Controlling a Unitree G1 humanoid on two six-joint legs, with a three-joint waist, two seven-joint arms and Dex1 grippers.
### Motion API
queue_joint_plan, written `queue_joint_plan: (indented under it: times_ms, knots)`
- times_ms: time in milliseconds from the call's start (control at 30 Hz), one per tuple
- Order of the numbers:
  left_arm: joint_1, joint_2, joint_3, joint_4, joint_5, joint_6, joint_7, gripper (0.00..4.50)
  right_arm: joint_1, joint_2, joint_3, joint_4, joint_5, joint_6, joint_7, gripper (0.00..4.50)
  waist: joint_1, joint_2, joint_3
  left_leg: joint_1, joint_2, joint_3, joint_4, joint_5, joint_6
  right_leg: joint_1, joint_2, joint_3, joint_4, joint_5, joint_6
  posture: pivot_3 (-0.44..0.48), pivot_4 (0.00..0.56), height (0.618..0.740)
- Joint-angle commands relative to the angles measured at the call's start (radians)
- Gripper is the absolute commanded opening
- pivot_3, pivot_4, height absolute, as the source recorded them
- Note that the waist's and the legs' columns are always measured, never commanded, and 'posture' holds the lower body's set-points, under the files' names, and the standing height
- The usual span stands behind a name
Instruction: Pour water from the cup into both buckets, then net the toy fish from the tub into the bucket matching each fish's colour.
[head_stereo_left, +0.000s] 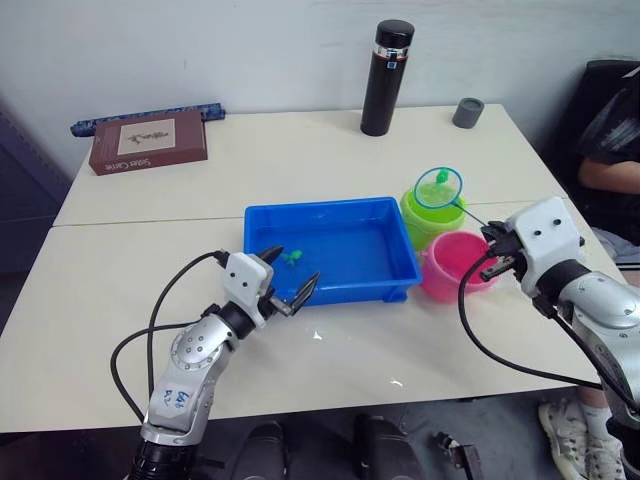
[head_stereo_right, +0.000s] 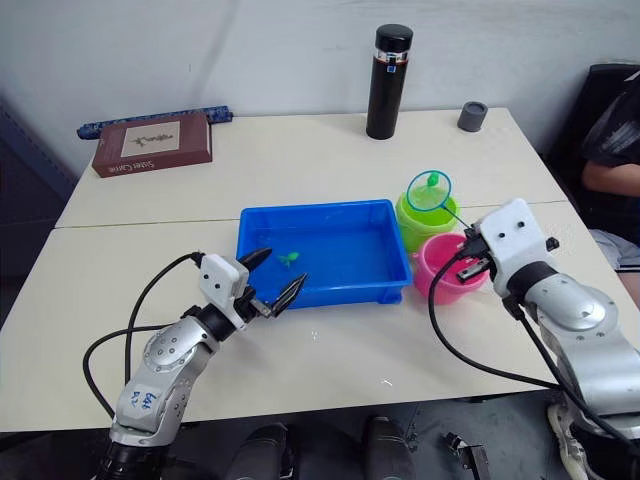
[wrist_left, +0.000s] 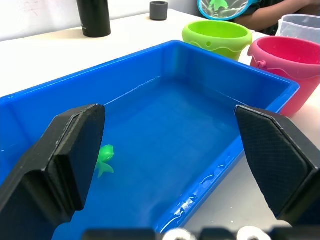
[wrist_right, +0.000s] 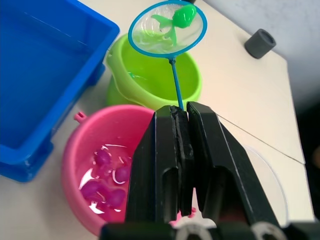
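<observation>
Over the green bucket (wrist_right: 152, 80) our right gripper (wrist_right: 182, 122) pinches the net (wrist_right: 167, 27), one green fish (wrist_right: 181, 16) inside; our left gripper (head_stereo_left: 288, 275) is spread, seemingly empty.

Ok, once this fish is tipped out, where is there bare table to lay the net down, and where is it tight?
Free: the far stretch between the brown box and the black flask, and the near strip in front of the tub, between the left gripper and right gripper. Crowded: the tub's right end, where the green bucket, pink bucket and clear cup cluster under the net.
</observation>
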Motion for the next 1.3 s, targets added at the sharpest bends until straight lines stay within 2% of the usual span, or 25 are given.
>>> queue_joint_plan:
  times_ms: [33, 700, 867, 1133, 1233, 1300]
  knots:
    - [-0.014, -0.004, -0.004, -0.031, -0.005, -0.004, 0.003, 4.46, 0.014, -0.039, 0.016, 0.022, -0.093, -0.104, 0.008, 0.0, -0.001, 0.0, 0.0, 0.0, 0.0, 0.0, 0.0, 0.0, 0.0, 0.0, 0.0, 0.0, 0.0, 0.0, 0.0, 0.0, 0.15, 0.74]
    - [-0.013, -0.008, -0.003, -0.02, 0.001, -0.011, 0.012, 4.46, 0.008, -0.179, 0.173, 0.293, -0.557, -0.588, 0.034, 0.0, -0.001, 0.0, 0.0, 0.001, 0.0, 0.0, 0.004, 0.0, 0.0, 0.002, 0.001, 0.0, 0.002, 0.0, 0.0, 0.0, 0.15, 0.74]
    - [-0.007, -0.008, -0.002, -0.023, 0.002, -0.012, 0.015, 4.46, -0.008, -0.159, 0.159, 0.337, -0.587, -0.618, 0.037, 0.0, -0.002, 0.0, 0.0, 0.004, 0.0, 0.0, 0.005, 0.0, 0.0, 0.005, 0.001, 0.0, 0.002, 0.0, 0.0, 0.0, 0.15, 0.74]
    - [0.0, -0.006, -0.001, -0.026, -0.001, -0.012, 0.017, 4.46, -0.107, -0.143, 0.14, 0.403, -0.613, -0.622, 0.036, 0.0, -0.003, 0.0, 0.0, 0.009, 0.0, 0.002, 0.005, 0.0, 0.0, 0.009, 0.001, 0.002, 0.003, 0.0, 0.0, 0.0, 0.15, 0.74]
    - [0.001, -0.006, -0.002, -0.028, -0.001, -0.012, 0.017, 4.46, -0.135, -0.131, 0.136, 0.403, -0.593, -0.616, 0.051, 0.0, -0.003, 0.0, 0.0, 0.01, 0.0, 0.002, 0.004, 0.0, -0.001, 0.009, 0.001, 0.002, 0.003, 0.0, 0.0, 0.0, 0.15, 0.74]
    - [0.004, -0.006, 0.0, -0.028, 0.0, -0.012, 0.018, 4.46, -0.168, -0.092, 0.131, 0.352, -0.511, -0.559, 0.108, 0.0, -0.004, 0.0, 0.0, 0.01, 0.0, 0.003, 0.004, 0.0, -0.001, 0.009, 0.001, 0.003, 0.003, 0.0, 0.0, 0.0, 0.15, 0.74]
